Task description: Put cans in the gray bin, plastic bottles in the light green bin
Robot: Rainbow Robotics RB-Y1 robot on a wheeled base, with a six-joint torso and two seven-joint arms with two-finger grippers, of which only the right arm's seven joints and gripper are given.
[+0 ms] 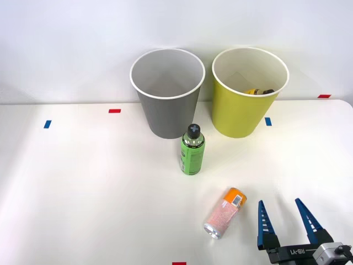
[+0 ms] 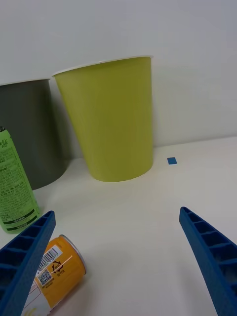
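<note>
A pink-and-orange can (image 1: 224,212) lies on its side on the white table, silver end toward the front edge. Its orange end (image 2: 58,269) shows in the wrist view beside one blue finger (image 2: 22,256). My right gripper (image 1: 280,208) is open just to the right of the can, not touching it, with nothing between its fingers. A green-labelled bottle (image 1: 192,150) with a black cap stands upright in front of the bins. The gray bin (image 1: 165,94) stands at the back, and the light green bin (image 1: 246,94) to its right holds something dark and yellow.
Small red and blue tape marks (image 1: 114,111) dot the table near the back wall and front edge. The white table (image 1: 83,193) stretches wide to the left of the bottle.
</note>
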